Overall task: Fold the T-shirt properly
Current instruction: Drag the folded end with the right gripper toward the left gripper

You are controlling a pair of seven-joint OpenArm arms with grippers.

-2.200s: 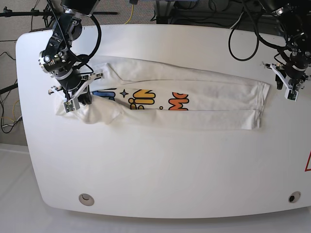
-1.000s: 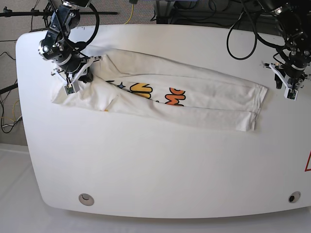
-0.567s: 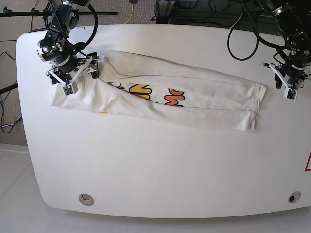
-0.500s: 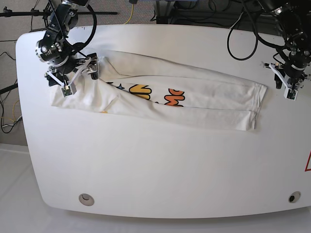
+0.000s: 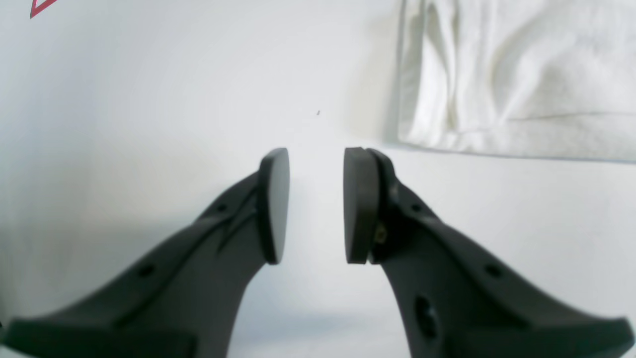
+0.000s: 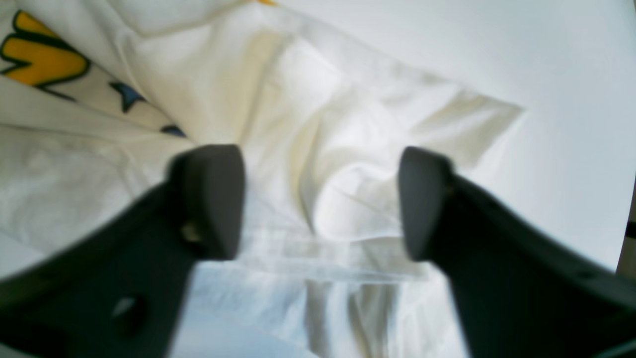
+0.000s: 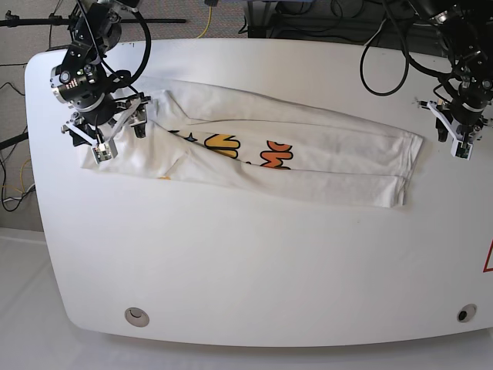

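A white short-sleeved cloth T-shirt (image 7: 285,158) with cartoon lettering in yellow and orange lies folded into a long band across the far half of a white rounded table (image 7: 254,262). The band runs from the far left of the table, slanting slightly nearer toward the right. Its side edges are folded inward, leaving a strip of the print showing along the middle, with a small blue star beside the yellow letters.

The right gripper (image 7: 117,131), black with dark fingers, hangs over the left end of the T-shirt. In its wrist view the two dark pads (image 6: 211,199) stand wide apart with rumpled white cloth (image 6: 348,164) below and between them; nothing is gripped.

The left gripper (image 7: 457,135) sits at the right side of the table, just beyond the right end of the T-shirt and not touching it. Its wrist view shows the dark pads (image 5: 357,204) with a narrow gap between them, bare table in the gap, holding nothing, and the shirt's edge (image 5: 516,74) lying apart.
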